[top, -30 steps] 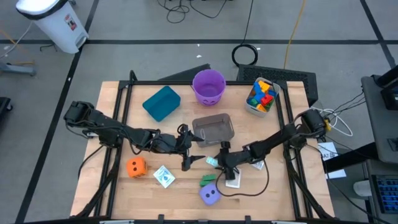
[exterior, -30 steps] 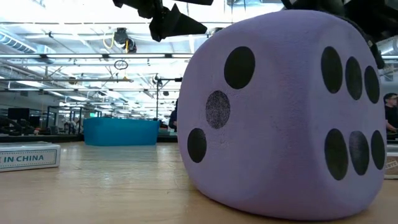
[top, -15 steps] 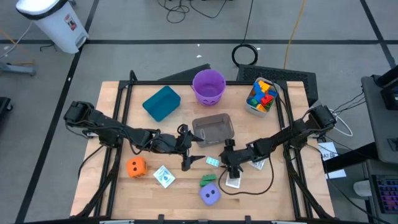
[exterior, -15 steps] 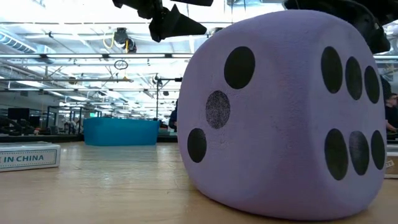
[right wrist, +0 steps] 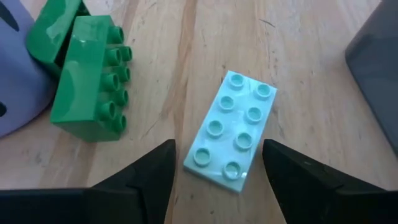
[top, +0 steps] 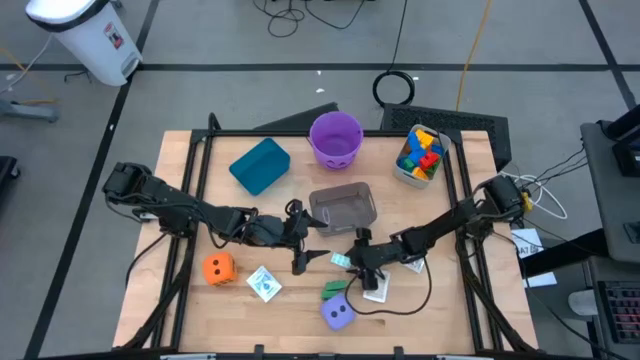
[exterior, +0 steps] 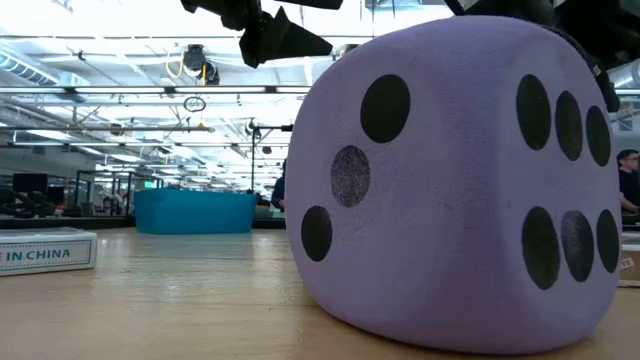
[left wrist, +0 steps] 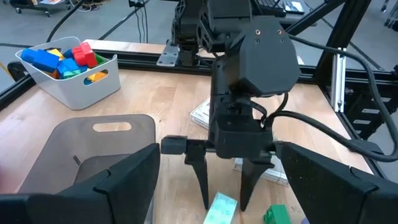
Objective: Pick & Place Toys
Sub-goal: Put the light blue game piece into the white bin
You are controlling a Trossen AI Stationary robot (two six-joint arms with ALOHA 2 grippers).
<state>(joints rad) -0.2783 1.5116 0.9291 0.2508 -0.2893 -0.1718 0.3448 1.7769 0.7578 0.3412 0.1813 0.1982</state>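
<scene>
- Right claw (top: 352, 267) hangs above a pale mint plate (right wrist: 231, 132) on the bench (top: 290, 310), fingers spread to either side of it, nothing held.
- Green blocks (right wrist: 87, 81) lie at the plate's six o'clock, touching the purple die (top: 337, 314).
- Left claw (top: 305, 254) waits wide open, empty, at nine o'clock from the plate.

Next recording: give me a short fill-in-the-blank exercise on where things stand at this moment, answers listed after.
1. The right gripper hangs with open fingers over a pale mint ____.
2. The green block lies beside the ____ die.
3. The bright blocks fill the white tub at the table's far ____ corner.
4. The left gripper hovers open, holding ____.

Missing words: plate; purple; right; nothing
</scene>
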